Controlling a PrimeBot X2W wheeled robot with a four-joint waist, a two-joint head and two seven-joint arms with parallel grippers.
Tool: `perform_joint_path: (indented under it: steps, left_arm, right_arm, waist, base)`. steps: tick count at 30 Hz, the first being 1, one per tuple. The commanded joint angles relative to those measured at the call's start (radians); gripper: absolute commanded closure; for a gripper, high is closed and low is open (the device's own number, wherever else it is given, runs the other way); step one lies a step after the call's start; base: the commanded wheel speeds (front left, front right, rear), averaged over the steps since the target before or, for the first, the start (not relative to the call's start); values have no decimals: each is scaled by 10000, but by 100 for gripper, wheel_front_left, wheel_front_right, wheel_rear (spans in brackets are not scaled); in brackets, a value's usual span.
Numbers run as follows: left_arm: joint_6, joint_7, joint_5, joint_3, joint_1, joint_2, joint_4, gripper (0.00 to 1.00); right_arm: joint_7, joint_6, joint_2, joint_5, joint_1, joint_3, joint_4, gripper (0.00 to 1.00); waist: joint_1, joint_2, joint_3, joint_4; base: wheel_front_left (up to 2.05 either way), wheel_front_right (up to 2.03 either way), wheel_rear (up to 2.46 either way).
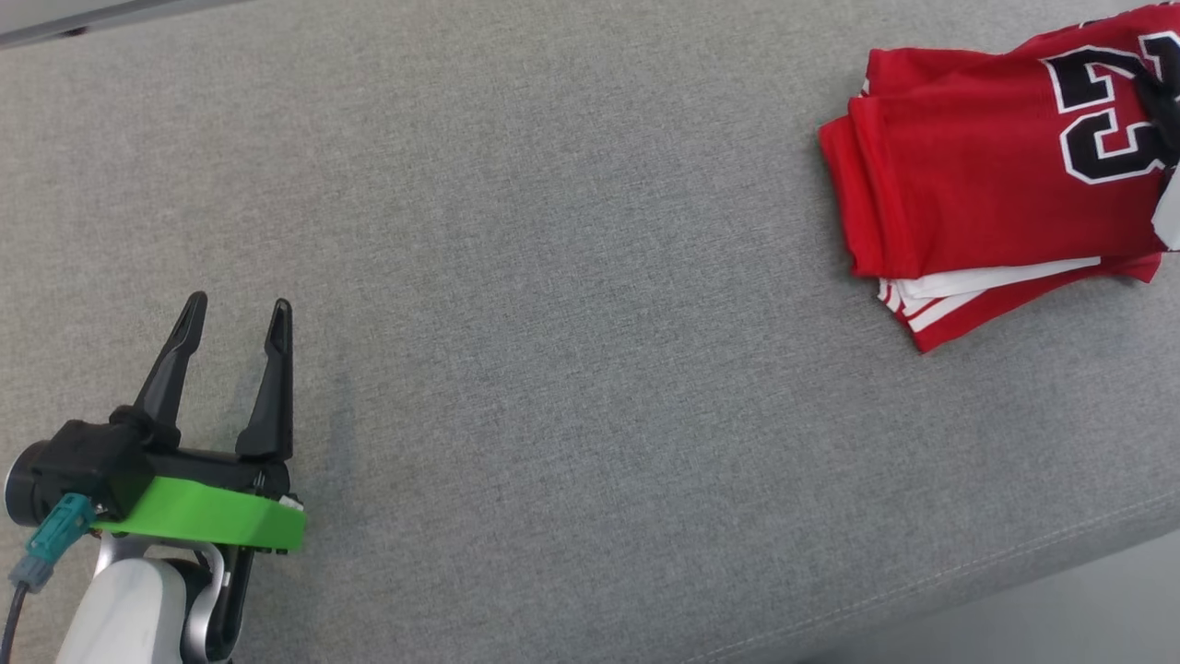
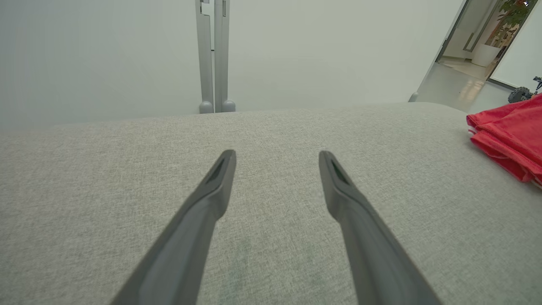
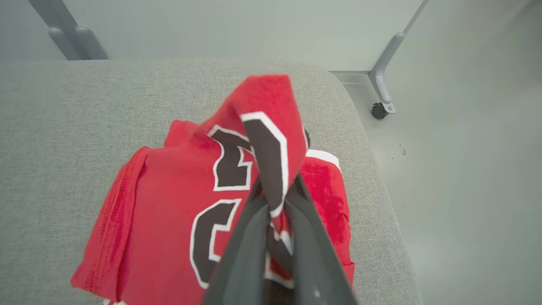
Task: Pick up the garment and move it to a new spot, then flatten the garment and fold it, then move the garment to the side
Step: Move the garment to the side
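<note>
Folded red garment (image 1: 996,175) lies at the right end of the grey cushion (image 1: 572,277). Right gripper (image 3: 277,195) pinches a raised fold of it; left gripper (image 1: 238,304), jaws spread, sits well apart.

Red garment (image 1: 968,175) with black white-edged numerals, white trim stripes, heathered grey cushion (image 1: 553,323), black left claw (image 1: 239,304) on green mount

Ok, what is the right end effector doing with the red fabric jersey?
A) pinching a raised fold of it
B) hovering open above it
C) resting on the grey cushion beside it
A: the right wrist view shows the right end effector closed on a raised fold of the red fabric jersey, the rest lying on the grey cushion.
</note>
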Motion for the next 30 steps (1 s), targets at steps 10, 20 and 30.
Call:
perform_joint_path:
  steps: [10, 20, 30]
  left_arm:
    - [45, 40, -97, -126, -394, 127, 38, 0]
    - [141, -157, -269, 41, -42, -54, 349, 0]
    - [337, -285, -349, 471, 633, -229, 373, 0]
  right_arm:
    - [-1784, -18, 144, -1417, -624, -363, 2696, 0]
    - [-4238, -17, 868, -3130, -880, -907, 4217, 0]
    - [-5276, -17, 1889, -3204, 193, -936, 2093, 0]
  waist:
    - [0, -1, 415, 341]
    - [0, -1, -437, 653]
    - [0, -1, -1908, 941]
  base:
    - [0, 0, 0]
    - [0, 0, 0]
    - [0, 0, 0]
